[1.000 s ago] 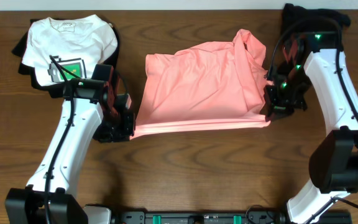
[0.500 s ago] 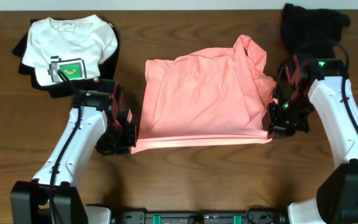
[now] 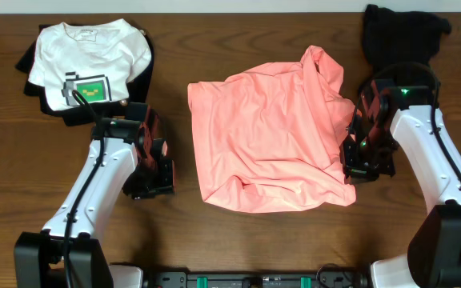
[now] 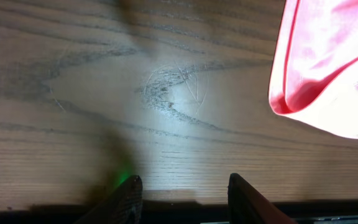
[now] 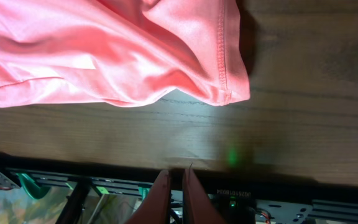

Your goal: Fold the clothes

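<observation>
Flanking the near edge of the pink shirt (image 3: 270, 136), both arms hold nothing: the left end effector (image 4: 185, 183) has its fingers spread over bare worktop (image 3: 278, 240), and the right end effector (image 5: 176, 177) is pinched closed on nothing, just beside the hem. The shirt lies mid-worktop, rumpled and bunched along its near edge, so I judge no neat fold is finished; smoothing and folding remain. Farther off, a white shirt (image 3: 86, 52) rests far left on dark cloth (image 3: 29, 68), with a black garment (image 3: 402, 28) far right.

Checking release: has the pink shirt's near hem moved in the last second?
Yes: the hem of the pink shirt slid toward the base rail and went slack, clear of the left end effector.
</observation>
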Controlling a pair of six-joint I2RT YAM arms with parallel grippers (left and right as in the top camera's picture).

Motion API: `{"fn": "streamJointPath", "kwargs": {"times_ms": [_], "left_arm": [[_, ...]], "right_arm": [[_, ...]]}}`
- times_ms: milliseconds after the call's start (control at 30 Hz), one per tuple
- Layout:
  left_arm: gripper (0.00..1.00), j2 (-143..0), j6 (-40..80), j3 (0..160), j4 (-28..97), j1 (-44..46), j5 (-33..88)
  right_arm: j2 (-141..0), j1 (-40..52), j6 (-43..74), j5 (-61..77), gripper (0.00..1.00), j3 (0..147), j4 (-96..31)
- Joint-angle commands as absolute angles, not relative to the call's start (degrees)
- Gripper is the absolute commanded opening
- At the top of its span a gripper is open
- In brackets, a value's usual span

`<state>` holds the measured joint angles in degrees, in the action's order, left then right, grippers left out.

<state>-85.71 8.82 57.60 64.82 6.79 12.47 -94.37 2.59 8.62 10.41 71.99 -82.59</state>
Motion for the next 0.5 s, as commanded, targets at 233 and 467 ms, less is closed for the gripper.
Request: {"fn": "streamJointPath", "kwargs": {"times_ms": [233, 467], "left_arm": [[0.45, -85.0, 10.4, 57.5, 56.2, 6.6, 14.2], [0.46, -85.0, 6.4, 57.4, 49.6, 8.6, 19.2]], "right_arm": [[-93.5, 2.7, 1.1, 18.1, 0.38, 71.8, -76.7], [-93.5, 6.2, -11.6, 31.4, 0.79, 71.8, -65.8]]}}
